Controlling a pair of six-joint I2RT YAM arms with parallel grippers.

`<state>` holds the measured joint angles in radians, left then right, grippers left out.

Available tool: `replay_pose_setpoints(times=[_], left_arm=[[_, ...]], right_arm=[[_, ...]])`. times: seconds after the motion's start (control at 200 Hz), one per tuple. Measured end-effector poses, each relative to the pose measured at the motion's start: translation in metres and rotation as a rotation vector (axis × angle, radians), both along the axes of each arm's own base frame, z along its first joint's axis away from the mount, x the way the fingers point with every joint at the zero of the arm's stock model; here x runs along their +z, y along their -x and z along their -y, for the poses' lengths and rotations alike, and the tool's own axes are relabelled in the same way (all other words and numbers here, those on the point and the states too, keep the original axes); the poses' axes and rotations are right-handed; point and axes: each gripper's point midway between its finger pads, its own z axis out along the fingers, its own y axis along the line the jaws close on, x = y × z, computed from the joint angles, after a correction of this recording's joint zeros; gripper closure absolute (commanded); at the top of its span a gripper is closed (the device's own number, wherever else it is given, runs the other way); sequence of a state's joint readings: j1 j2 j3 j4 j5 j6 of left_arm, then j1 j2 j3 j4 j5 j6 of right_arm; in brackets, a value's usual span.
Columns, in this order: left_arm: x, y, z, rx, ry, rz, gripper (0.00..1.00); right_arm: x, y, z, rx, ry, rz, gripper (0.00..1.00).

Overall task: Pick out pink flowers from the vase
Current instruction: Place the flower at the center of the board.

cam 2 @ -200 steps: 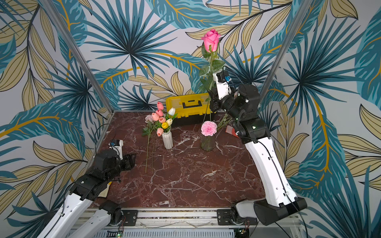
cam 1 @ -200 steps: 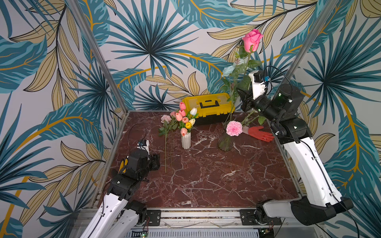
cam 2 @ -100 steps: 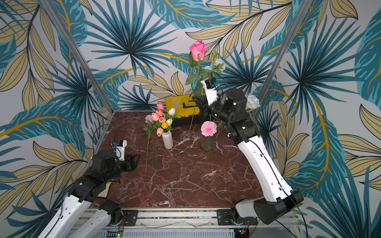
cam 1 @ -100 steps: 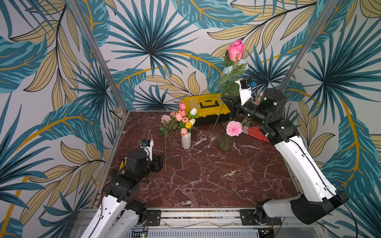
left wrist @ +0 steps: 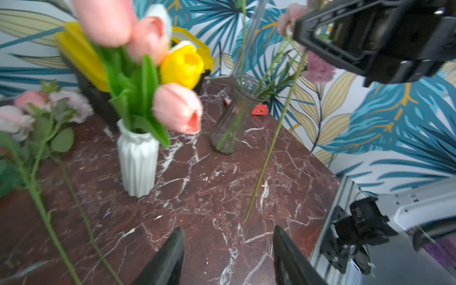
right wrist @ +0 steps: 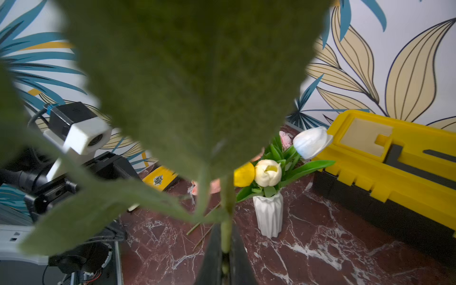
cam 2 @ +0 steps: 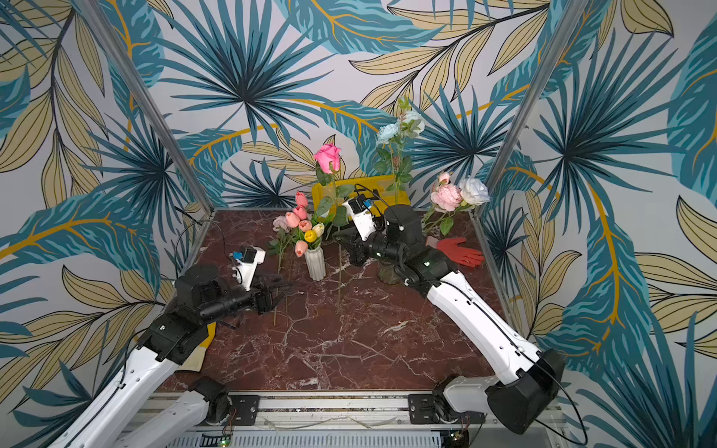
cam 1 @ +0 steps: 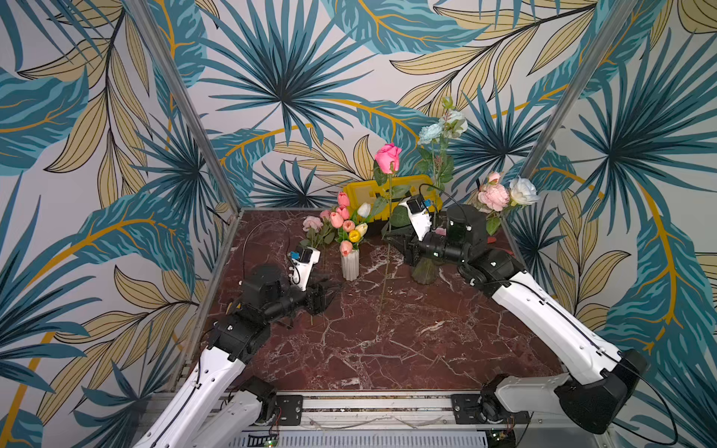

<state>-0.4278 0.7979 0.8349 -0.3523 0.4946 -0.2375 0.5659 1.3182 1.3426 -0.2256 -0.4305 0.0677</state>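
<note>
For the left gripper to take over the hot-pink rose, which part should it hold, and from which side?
Probably the bare lower stem of the hot-pink rose, below the right gripper, which is shut on it under the leaves. There it hangs nearly upright, thin, leafless. The open left gripper should come level from its own side, jaws astride the stem.

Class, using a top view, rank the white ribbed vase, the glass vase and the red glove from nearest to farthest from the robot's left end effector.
1. The white ribbed vase: just past the left end effector, toward the table's middle.
2. The glass vase: farther across, partly hidden under the right arm.
3. The red glove: lying near the table's right edge.
</note>
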Motion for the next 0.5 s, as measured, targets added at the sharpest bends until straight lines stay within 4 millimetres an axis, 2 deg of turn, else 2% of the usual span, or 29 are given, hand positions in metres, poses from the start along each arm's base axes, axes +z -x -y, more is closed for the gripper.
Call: replay_pose_setpoints(times=[0.095, 0.195, 0.34, 0.501], left_arm=[[0.016, 0.000, 0.021, -0.097, 0.021, 0.061, 0.43], [0.024, -0.001, 0.042, -0.182, 0.055, 0.106, 0.43], [0.019, -0.006, 0.068, -0.262, 0.073, 0.114, 0.44], [0.011, -0.016, 0.083, -0.293, 0.070, 0.094, 0.49]], right_arm=[[-0.003, 0.005, -0.008, 0.020, -0.046, -0.021, 1.00], [-0.001, 0.009, -0.013, 0.032, -0.091, -0.024, 1.00], [0.009, 0.016, -0.014, 0.037, -0.172, -0.013, 1.00], [0.021, 0.022, -0.015, 0.047, -0.234, -0.003, 1.00]])
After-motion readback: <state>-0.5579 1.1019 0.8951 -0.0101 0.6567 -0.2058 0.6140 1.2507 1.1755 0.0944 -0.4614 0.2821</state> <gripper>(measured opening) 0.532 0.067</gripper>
